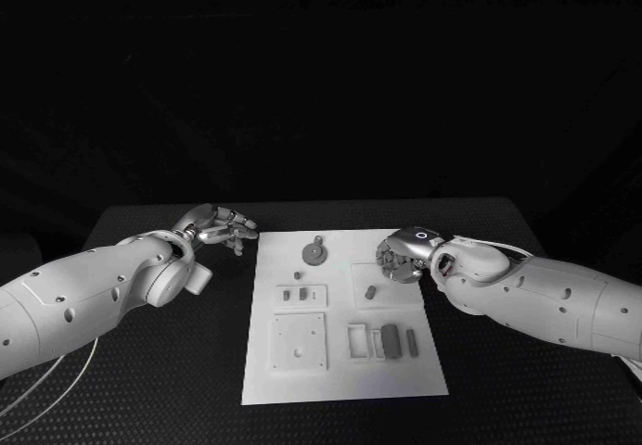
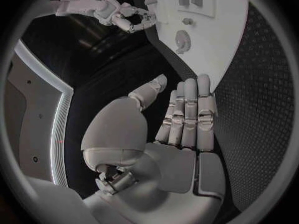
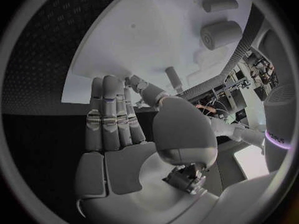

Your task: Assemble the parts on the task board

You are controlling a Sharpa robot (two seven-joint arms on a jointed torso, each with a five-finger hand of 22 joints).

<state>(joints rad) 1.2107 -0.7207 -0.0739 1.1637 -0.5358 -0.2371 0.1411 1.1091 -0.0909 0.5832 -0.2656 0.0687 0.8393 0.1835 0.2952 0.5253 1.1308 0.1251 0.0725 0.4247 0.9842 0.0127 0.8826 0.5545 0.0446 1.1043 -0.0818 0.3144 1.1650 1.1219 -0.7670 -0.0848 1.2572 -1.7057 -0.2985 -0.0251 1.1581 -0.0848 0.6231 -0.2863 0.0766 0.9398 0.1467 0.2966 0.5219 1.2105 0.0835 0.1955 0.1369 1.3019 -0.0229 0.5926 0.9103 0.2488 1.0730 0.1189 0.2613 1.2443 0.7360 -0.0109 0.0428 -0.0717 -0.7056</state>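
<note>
Left hand: The left hand (image 1: 218, 225) is over the black table (image 1: 160, 371), just beside the far left corner of the task board (image 1: 341, 385). Its fingers (image 2: 187, 109) lie straight and close together, thumb a little apart. It holds nothing.

Right hand: The right hand (image 1: 402, 257) is over the right side of the board, near the far end. Its fingers (image 3: 109, 114) are straight and side by side too. Nothing is in them.

Round part: A grey round part (image 1: 315, 252) lies flat on the board, between the two hands. It is a little in front of the left fingers and apart from both hands.

Small peg: A small grey peg (image 1: 371, 292) sits on the board just beside the right fingers, on the side nearer the robot. It is not touched.

Bar parts: Two dark bar parts (image 1: 392, 339) lie by a frame-shaped slot (image 1: 357, 339), well apart from the right fingers, closer to the robot.

Square plates: A big square plate (image 1: 299, 341) and a small plate with slots (image 1: 301, 296) sit on the board's left half, closer to the robot than the left fingers.

How far along: I think the job has hardly begun. The loose parts seem to lie on top of the board, not pushed in. I cannot tell if any small one is already in place.

What is left: Picking up each part and fitting it in its spot.
</note>
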